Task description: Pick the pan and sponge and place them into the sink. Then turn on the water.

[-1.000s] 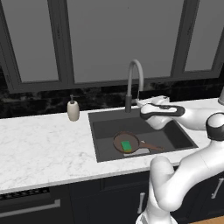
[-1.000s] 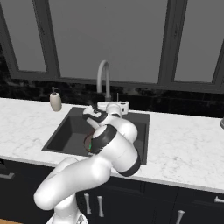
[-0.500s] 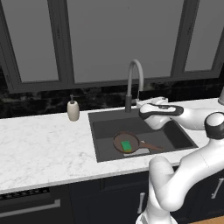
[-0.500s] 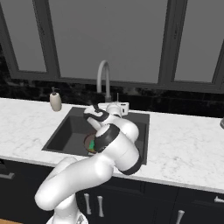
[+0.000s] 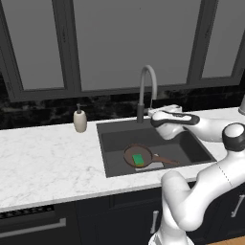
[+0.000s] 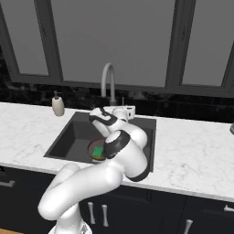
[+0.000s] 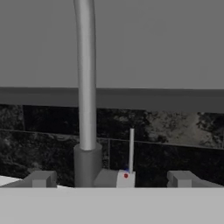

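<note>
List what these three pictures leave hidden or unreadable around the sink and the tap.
- Open gripper: in the right base view the arm's own white links cover it.
- Round dark-brown frying pan: in the right base view the arm's elbow hides most of it.
- Dark-grey recessed sink: in the left base view the forearm covers its back right corner.
- Tall grey gooseneck faucet: the hand view's top edge cuts off its arch and spout.
- Thin upright lever by the faucet base: too small in both base views.

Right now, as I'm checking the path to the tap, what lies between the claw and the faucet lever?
Nothing: in the hand view the open claw faces the thin upright lever beside the faucet, with a bare gap.
</note>
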